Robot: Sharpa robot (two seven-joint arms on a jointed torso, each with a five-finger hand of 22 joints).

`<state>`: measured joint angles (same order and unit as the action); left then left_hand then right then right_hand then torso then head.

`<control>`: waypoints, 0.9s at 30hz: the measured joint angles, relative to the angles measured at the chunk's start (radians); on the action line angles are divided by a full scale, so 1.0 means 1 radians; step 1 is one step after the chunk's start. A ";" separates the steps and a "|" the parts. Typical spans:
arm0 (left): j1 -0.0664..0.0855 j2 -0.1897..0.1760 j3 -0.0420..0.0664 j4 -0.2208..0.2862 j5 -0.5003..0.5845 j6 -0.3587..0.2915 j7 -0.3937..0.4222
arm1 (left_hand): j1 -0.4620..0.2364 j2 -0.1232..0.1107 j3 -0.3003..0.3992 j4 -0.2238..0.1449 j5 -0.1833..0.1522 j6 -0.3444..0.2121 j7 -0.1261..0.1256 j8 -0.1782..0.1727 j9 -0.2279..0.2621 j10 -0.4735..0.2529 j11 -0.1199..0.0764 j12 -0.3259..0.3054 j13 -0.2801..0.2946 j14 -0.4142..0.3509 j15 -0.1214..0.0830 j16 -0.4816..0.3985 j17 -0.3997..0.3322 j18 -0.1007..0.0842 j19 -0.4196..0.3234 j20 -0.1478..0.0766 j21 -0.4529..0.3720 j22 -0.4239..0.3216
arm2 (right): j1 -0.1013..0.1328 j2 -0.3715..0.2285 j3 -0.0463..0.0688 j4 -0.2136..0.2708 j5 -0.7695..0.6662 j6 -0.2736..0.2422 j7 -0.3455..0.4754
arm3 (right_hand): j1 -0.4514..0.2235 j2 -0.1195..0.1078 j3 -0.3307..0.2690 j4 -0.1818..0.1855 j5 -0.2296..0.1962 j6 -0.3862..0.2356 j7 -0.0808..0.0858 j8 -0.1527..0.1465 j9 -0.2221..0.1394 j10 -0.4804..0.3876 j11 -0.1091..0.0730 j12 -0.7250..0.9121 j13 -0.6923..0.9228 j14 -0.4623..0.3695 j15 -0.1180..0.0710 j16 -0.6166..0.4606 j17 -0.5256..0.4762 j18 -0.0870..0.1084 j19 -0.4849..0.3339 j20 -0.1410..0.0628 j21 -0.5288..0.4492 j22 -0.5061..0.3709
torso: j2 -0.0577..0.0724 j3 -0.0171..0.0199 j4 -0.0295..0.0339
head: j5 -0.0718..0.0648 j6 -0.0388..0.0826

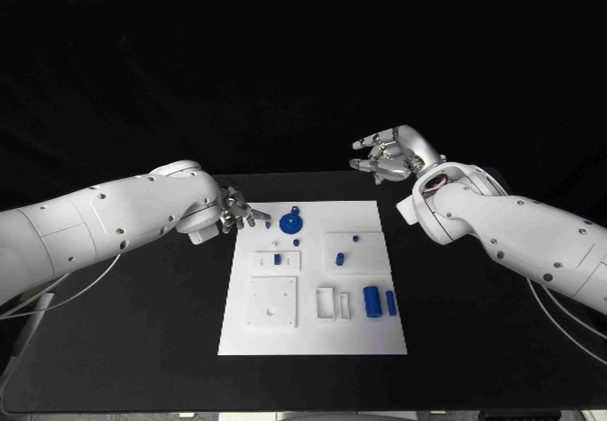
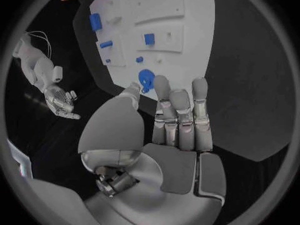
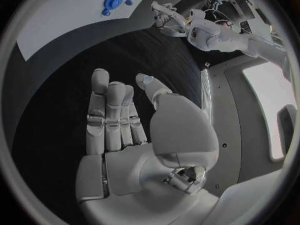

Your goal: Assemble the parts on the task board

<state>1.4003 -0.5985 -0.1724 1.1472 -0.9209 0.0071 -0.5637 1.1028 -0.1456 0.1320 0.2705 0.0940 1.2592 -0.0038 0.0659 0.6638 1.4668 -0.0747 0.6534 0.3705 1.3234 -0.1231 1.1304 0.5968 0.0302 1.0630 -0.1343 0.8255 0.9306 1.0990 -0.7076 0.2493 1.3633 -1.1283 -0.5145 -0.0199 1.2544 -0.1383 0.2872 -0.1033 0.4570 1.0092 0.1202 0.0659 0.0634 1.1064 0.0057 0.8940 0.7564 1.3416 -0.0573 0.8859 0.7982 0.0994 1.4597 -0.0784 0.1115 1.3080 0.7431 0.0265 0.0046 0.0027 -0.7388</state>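
Both hands, left hand (image 1: 234, 213) and right hand (image 1: 389, 156), hover empty.

I can't read any text, label, brand, number or sign from here. The task board (image 1: 312, 338) looks plain white to me, the blue parts (image 1: 372, 301) carry no marking I can make out, and the table (image 1: 126, 351) is plain black.

One task board (image 1: 314, 338) — perhaps fourteen parts (image 1: 372, 301).
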 measured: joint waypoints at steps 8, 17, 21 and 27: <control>0.016 0.069 0.001 -0.139 0.000 0.030 0.005 | 0.002 0.046 -0.028 -0.099 0.145 -0.013 0.004 0.000 -0.037 0.000 0.000 -0.005 0.014 -0.011 0.004 0.006 -0.006 0.000 0.000 0.000 -0.003 0.008 | 0.000 0.008 0.000 -0.003 0.001 0.000 0.000 | -0.004 0.004 -0.006 0.006 -0.005 -0.006 0.000 0.000 0.000 0.000 0.000 0.000 0.000 0.000 0.000 0.000 -0.001 0.000 0.000 0.000 -0.004 0.000 | 0.002 0.0015 -0.0052 | 0.004 0.010; 0.019 0.159 0.000 -0.278 -0.001 0.096 0.018 | -0.018 0.066 -0.041 -0.117 0.135 -0.083 0.029 0.015 -0.160 -0.002 0.016 -0.023 0.020 -0.021 0.014 0.007 -0.016 0.000 -0.004 0.004 -0.011 0.012 | 0.000 0.011 0.000 -0.005 0.013 0.000 0.003 | -0.005 0.005 -0.018 0.020 -0.015 -0.033 0.002 0.000 -0.001 0.009 0.005 -0.117 -0.131 -0.011 0.004 -0.135 -0.083 -0.001 -0.025 0.009 -0.045 -0.100 | 0.007 0.0028 -0.0098 | 0.015 0.023; 0.018 0.190 -0.001 -0.328 -0.002 0.128 0.024 | -0.024 0.072 -0.045 -0.121 0.122 -0.095 0.033 0.015 -0.223 0.000 0.018 -0.031 0.021 -0.029 0.015 0.007 -0.022 0.000 -0.007 0.007 -0.018 0.013 | 0.000 0.012 0.000 -0.005 0.023 -0.001 0.006 | -0.003 0.003 -0.014 0.030 -0.015 -0.049 0.006 0.000 -0.002 0.053 0.009 -0.271 -0.296 0.003 0.012 -0.306 -0.170 0.000 -0.067 0.023 -0.045 -0.292 | 0.009 0.0028 -0.0121 | 0.018 0.031; 0.015 0.227 -0.002 -0.394 -0.002 0.177 0.028 | -0.030 0.078 -0.048 -0.124 0.110 -0.099 0.037 0.033 -0.268 0.000 0.018 -0.031 0.023 -0.032 0.018 0.007 -0.026 0.000 -0.007 0.007 -0.028 0.017 | 0.000 0.010 0.000 -0.002 0.041 -0.001 0.012 | 0.009 -0.002 -0.029 0.040 -0.015 -0.050 0.007 -0.003 -0.002 0.100 0.017 -0.411 -0.464 0.032 0.025 -0.481 -0.223 -0.001 -0.084 0.027 -0.045 -0.571 | 0.014 0.0035 -0.0156 | 0.027 0.042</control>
<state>1.4152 -0.3719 -0.1748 0.7537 -0.9234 0.1837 -0.5358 1.0730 -0.0678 0.0836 0.1461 0.2040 1.1604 0.0334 0.0985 0.3956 1.4672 -0.0563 0.6222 0.3938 1.2914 -0.1049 1.1377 0.5703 0.0302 1.0557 -0.1269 0.7974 0.9477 1.0989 -0.6971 0.2493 1.3609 -1.0868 -0.5157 -0.0075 1.2630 -0.1403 0.2581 -0.0636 0.4415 0.9594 0.1273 0.0627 0.0617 1.2063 0.0229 0.4827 0.2919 1.3739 -0.0324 0.4053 0.5751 0.0987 1.3755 -0.0511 0.0666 0.7371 0.7568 0.0299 -0.0110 0.0297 -0.6970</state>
